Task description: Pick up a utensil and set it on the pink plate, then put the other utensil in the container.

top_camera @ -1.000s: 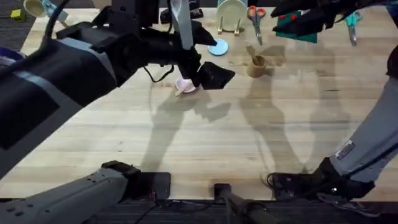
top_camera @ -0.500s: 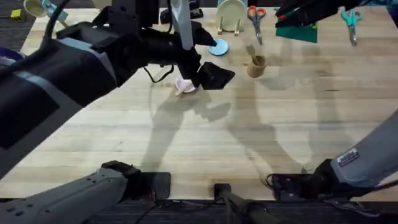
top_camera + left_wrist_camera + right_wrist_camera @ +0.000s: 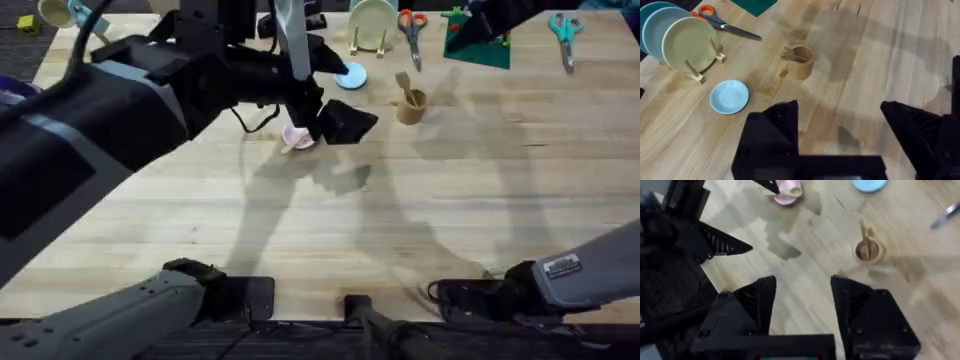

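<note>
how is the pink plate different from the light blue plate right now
The pink plate carries the wooden spoon on it; the light blue plate lies bare. The pink plate sits right by the left gripper and is partly hidden by it in the overhead view, while the light blue plate lies farther back near the plate rack. Both are small, round and flat on the table.

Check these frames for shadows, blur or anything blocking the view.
Overhead: the left arm looms large, dark and soft-edged, hiding part of the pink plate; arm shadows fall across the table. Left wrist: cup and blue plate read sharp, shadow patches on the wood. Right wrist: the open right claw covers the lower frame; cup with fork readable.
</note>
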`<state>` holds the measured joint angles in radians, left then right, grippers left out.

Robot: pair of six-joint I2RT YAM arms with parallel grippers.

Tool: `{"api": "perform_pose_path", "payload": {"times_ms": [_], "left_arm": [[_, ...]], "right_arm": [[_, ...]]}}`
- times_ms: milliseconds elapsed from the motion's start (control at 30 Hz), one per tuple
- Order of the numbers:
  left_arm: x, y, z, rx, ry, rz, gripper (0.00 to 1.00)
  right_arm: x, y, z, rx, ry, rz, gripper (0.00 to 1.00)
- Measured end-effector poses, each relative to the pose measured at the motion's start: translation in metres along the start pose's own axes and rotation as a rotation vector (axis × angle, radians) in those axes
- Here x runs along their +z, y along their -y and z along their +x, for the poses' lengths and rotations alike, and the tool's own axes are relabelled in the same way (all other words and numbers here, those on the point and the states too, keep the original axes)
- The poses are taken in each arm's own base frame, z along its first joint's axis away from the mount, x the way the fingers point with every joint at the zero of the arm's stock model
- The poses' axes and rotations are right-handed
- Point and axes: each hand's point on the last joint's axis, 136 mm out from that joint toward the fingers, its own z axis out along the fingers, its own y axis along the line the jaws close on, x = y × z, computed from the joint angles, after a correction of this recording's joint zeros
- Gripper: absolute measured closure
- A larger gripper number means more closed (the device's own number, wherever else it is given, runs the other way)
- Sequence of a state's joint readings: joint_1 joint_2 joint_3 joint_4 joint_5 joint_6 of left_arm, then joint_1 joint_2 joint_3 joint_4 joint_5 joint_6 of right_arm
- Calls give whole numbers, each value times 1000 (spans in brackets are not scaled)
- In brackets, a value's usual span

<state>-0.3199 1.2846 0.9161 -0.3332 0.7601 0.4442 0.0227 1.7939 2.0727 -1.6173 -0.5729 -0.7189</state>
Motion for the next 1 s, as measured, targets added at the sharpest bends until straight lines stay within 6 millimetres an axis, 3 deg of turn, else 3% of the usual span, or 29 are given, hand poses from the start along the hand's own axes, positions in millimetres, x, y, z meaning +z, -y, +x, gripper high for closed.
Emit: {"api": "perform_pose_path", "payload": {"times_ms": [300,333,367,433,1000], "left_arm": [[0,0,0,0,0,0,7],[0,0,0,0,0,0,7],[0,0,0,0,0,0,7],[0,0,0,0,0,0,7],[0,0,0,0,0,0,6]], "right_arm": [[-14,-1,18,150,-84,182,320],[-14,-1,20,168,-91,193,248],[-14,0,22,178,-99,204,87],[-14,3,24,194,-109,217,13],[-15,7,28,249,-122,247,6]]}}
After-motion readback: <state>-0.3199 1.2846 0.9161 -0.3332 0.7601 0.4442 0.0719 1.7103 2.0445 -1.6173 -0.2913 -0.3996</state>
